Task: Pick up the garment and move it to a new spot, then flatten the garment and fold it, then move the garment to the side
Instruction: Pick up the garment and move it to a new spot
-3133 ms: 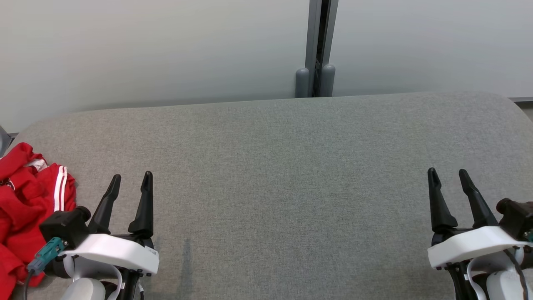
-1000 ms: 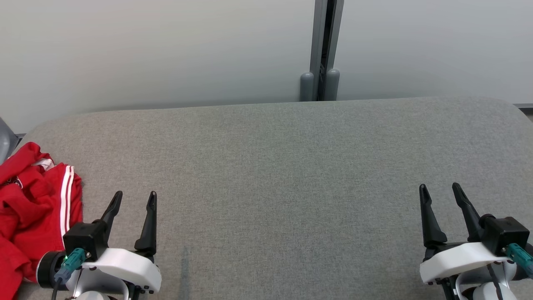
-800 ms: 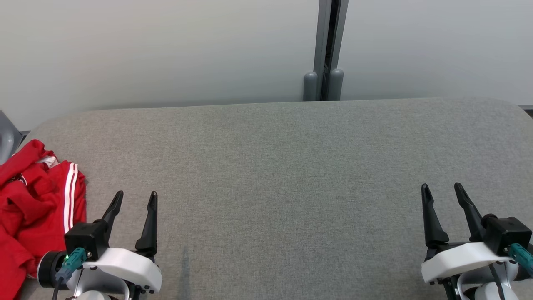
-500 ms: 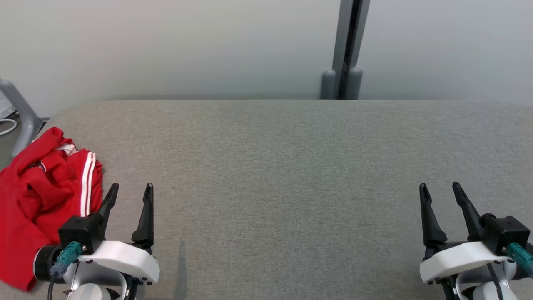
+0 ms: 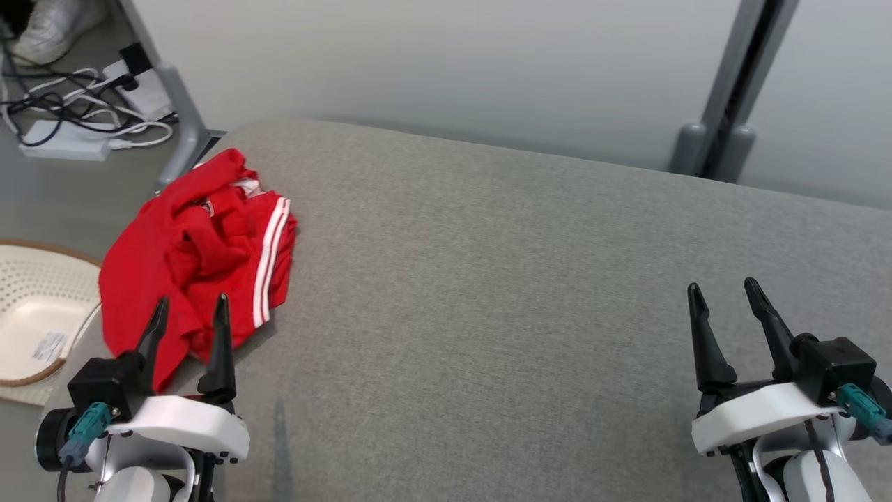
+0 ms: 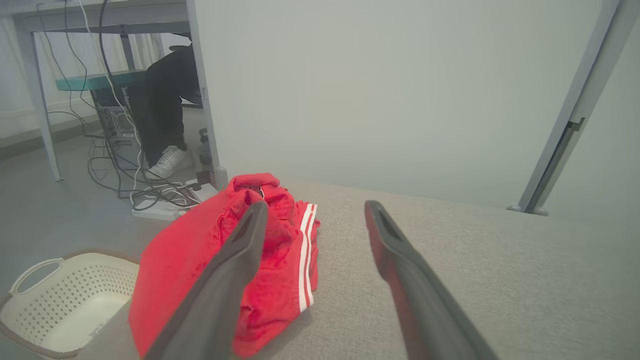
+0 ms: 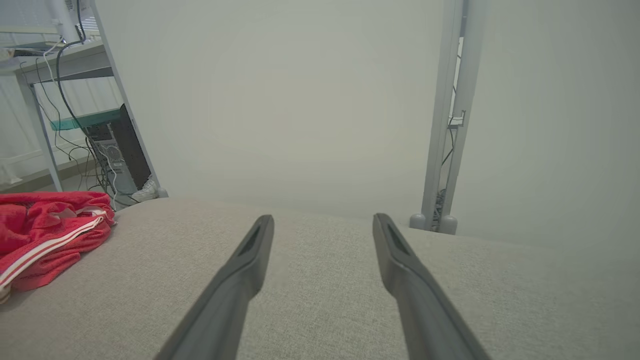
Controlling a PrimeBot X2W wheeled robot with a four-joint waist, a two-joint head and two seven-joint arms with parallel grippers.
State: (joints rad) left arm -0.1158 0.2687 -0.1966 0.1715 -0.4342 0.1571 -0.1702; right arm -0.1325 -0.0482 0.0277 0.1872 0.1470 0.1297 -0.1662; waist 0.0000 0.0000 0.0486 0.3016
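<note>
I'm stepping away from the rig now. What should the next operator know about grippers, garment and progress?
Left gripper: open, empty, at the near edge of the red garment.
Right gripper: open, empty, over the gray table.
Garment: crumpled at the table's left end, not gripped.
Done: nothing yet.
Left: pick up, relocate, flatten, fold, move aside.
</note>
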